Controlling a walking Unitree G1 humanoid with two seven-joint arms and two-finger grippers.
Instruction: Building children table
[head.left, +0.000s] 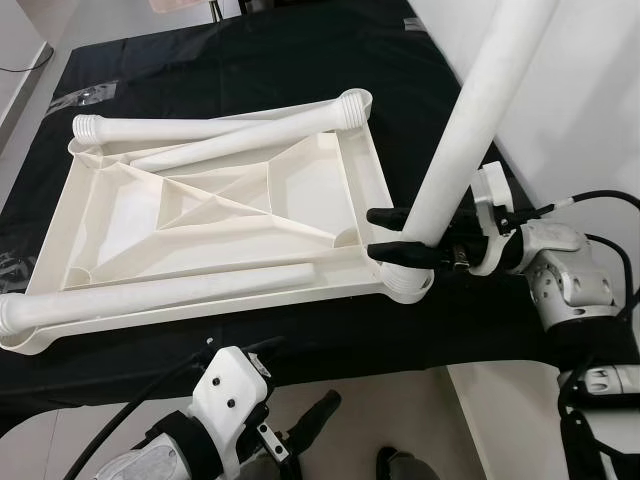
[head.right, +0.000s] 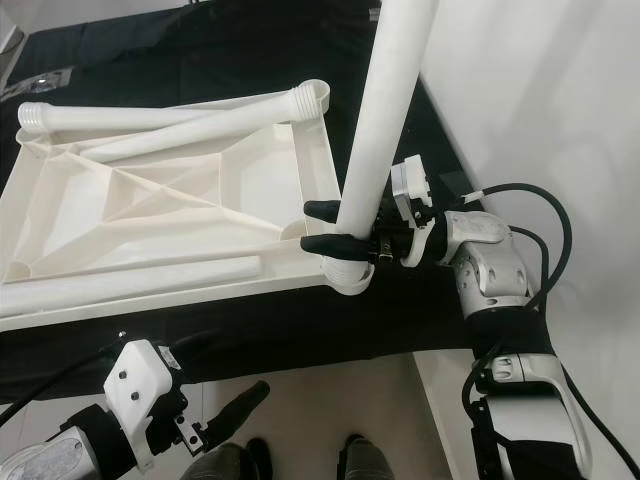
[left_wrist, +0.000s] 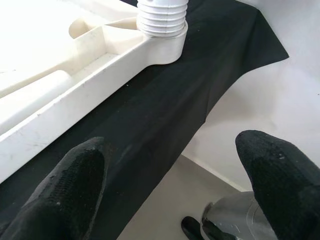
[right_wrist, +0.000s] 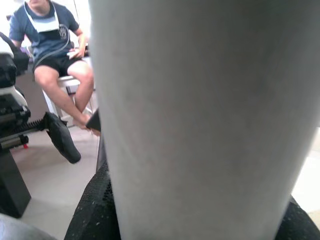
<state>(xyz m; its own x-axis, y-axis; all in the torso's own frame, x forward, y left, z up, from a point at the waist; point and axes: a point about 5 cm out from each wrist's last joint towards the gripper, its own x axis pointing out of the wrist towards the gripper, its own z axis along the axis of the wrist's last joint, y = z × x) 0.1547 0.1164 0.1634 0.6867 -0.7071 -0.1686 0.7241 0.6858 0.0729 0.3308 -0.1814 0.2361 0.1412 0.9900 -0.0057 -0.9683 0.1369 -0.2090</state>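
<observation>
**Leg fitting at the near right corner socket**

I have the white tabletop lying upside down on the black cloth, ribbed underside facing up. The right gripper is clamped around one upright white leg, low on the tube, one black finger on each side of it. The foot of this leg stands in the corner socket at the tabletop's near right corner. I judge the step in hand to be seating or screwing this leg into that socket.

Three more legs lie loose in the tray: two along the far side, one along the near side. A threaded stub shows at the far left corner.

The left gripper hovers in front of the near table edge, its fingers spread wide with nothing between them.

Next move, as I judge it: keep the leg vertical over the socket, press down and turn until it seats, then release. Whether the threads are already engaged, I cannot tell; the fingers hide the joint.

View differences:
- The left wrist view shows a threaded stub close up at a tabletop corner, with cloth and floor beyond.
- The right wrist view shows the leg pressed close to the lens, and a seated person in the room behind.
</observation>
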